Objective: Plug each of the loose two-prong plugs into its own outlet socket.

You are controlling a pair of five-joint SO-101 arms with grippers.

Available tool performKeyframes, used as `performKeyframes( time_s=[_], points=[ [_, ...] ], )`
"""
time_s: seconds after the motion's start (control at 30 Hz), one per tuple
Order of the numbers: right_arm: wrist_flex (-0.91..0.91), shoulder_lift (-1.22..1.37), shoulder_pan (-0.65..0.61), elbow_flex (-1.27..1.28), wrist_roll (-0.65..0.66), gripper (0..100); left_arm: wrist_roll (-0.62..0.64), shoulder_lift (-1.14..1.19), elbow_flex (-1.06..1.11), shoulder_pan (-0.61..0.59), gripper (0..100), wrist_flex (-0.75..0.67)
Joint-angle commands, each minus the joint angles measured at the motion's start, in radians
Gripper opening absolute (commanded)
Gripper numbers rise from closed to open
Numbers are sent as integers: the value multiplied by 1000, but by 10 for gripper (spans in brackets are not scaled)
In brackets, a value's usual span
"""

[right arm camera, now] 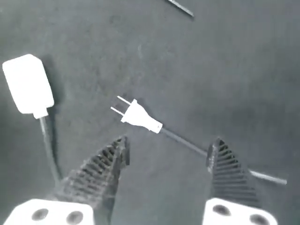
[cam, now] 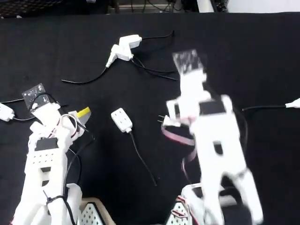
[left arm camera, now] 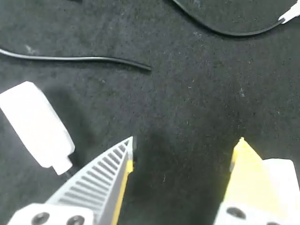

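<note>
**A:** What took up the most room?

**B:** The black table (cam: 262, 56). The right arm (cam: 215, 136) stood over its middle and the left arm (cam: 44, 154) stood at the near left.

**A:** And the grippers?

**B:** The right gripper (right arm camera: 169, 140) was partly open and held nothing. The left gripper (left arm camera: 186, 140) was open wider and also had nothing in it.

**A:** Where were the sockets?

**B:** The middle socket (cam: 122, 120) lay flat between the two arms, with its cord (cam: 143, 161) running toward the near side. Another socket (cam: 5, 112) sat at the left edge. At the far side, a joined pair (cam: 124, 48) of white pieces lay touching each other. A white block (left arm camera: 37, 124) lay just beside the left gripper's ribbed finger (left arm camera: 112, 173). I couldn't tell which socket it was.

**A:** And the plugs?

**B:** One plug (right arm camera: 138, 116) lay on the cloth just beyond the right gripper's tips, and neither finger touched it. Its prongs pointed left at the middle socket, close to it but apart. A second plug (cam: 293, 103) lay at the right edge, well away from both arms.
</note>
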Motion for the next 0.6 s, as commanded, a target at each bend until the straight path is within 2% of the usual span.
performKeyframes(
  time_s=[0.0, 0.1, 0.13, 0.3, 0.57],
  points=[
    [132, 278, 6, -335, -69, 262, -21, -21, -4, -5, 328, -23],
    [163, 349, 3, -380, -89, 262, -23, -21, -4, 13, 328, -25],
    [175, 355, -9, -389, -57, 262, -23, -21, -2, 22, 328, -25],
    [175, 361, -57, -397, 460, 262, -23, -20, -2, 30, 328, -25],
    [133, 400, 43, -355, 1031, 261, -23, -20, -2, 33, 329, -25]
  ],
)
